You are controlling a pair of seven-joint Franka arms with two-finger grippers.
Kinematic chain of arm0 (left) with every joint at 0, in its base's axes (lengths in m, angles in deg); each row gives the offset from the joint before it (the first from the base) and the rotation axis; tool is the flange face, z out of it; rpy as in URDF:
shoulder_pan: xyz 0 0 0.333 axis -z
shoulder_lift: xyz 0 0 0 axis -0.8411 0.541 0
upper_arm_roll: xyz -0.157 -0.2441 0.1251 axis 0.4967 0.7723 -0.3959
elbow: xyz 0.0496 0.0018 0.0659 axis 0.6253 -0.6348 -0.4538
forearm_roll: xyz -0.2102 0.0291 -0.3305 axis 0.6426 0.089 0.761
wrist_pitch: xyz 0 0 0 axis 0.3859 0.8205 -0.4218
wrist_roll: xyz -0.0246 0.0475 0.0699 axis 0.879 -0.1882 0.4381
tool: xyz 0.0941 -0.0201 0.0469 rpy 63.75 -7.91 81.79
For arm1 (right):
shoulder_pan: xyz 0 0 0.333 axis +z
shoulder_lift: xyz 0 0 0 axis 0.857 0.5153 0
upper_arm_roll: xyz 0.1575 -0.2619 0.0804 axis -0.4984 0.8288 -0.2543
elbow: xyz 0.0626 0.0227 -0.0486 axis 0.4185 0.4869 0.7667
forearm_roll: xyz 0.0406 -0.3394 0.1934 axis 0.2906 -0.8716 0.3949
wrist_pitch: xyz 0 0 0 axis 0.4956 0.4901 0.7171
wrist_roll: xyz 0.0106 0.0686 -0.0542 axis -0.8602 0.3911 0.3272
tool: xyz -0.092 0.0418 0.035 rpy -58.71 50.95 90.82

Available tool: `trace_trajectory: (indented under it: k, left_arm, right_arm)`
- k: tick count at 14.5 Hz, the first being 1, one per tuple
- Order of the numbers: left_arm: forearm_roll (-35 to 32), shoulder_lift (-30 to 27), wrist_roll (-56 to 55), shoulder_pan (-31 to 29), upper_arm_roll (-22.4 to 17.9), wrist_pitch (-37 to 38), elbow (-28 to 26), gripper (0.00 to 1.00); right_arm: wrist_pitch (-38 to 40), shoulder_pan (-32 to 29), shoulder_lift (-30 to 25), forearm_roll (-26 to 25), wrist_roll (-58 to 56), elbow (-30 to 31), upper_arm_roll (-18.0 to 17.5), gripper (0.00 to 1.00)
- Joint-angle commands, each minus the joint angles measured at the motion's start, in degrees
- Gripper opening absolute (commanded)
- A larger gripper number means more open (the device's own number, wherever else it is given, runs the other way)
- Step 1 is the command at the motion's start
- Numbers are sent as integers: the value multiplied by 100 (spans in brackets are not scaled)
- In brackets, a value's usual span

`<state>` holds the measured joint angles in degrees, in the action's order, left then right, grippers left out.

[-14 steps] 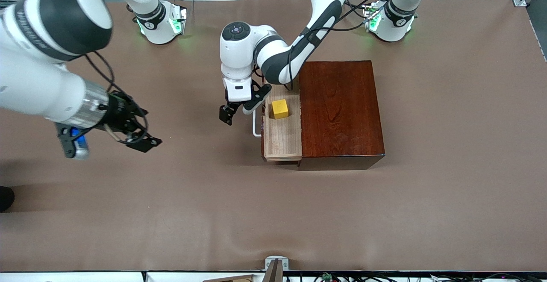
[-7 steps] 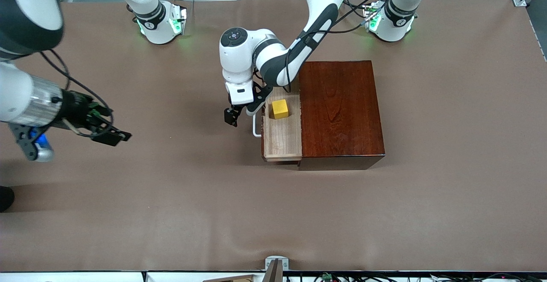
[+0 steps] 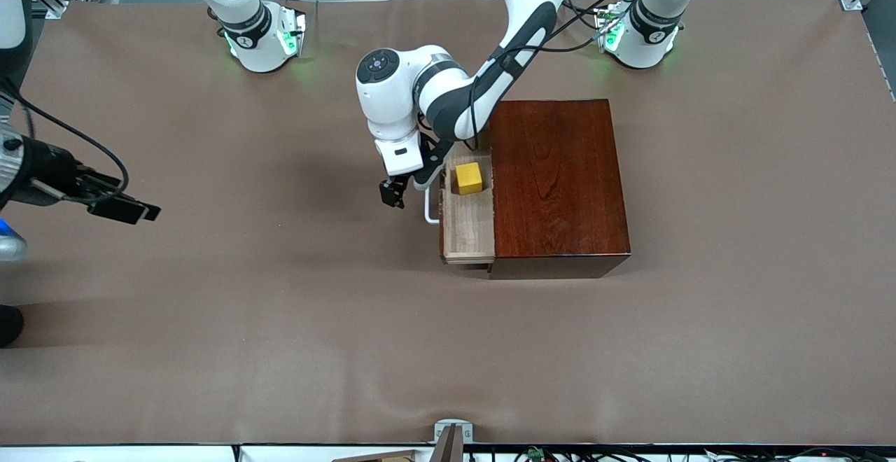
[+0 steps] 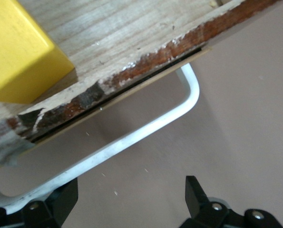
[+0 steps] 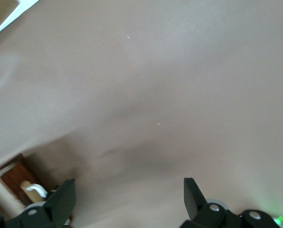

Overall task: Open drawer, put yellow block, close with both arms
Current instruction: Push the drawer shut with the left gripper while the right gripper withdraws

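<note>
The brown-covered table (image 3: pixel 280 322) carries the dark wooden box (image 3: pixel 556 178). The drawer (image 3: pixel 467 224) sticks partly out toward the right arm's end, the yellow block (image 3: pixel 469 178) inside. The left gripper (image 3: pixel 406 189), fingers spread, is at the white handle (image 3: pixel 430 211). The right gripper (image 3: pixel 115 203), fingers spread, hangs over bare table, well apart.
</note>
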<state>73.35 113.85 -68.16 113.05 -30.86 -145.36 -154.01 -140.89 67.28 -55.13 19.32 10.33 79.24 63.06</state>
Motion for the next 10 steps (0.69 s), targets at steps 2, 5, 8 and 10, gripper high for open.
trace_trajectory:
  k: [2, 5, 8, 10]
  left_arm:
    - [-344, -191, -27, 10, -201, 1187, -142, 100]
    - [-344, -183, -36, 2, -288, 1567, -142, 100]
    - [-344, -183, -176, -25, -306, 1637, -186, 100]
    - [-344, -174, -212, -60, -306, 1655, -186, 100]
  right_arm:
    - [68, -153, -290, -184, -1511, 76, -103, 100]
    - [200, -109, -449, -578, -1574, 129, -199, 100]
    - [157, -941, -772, -913, -1985, 444, -1172, 100]
    - [-211, -970, -1133, -1106, -2223, 1014, -1220, 100]
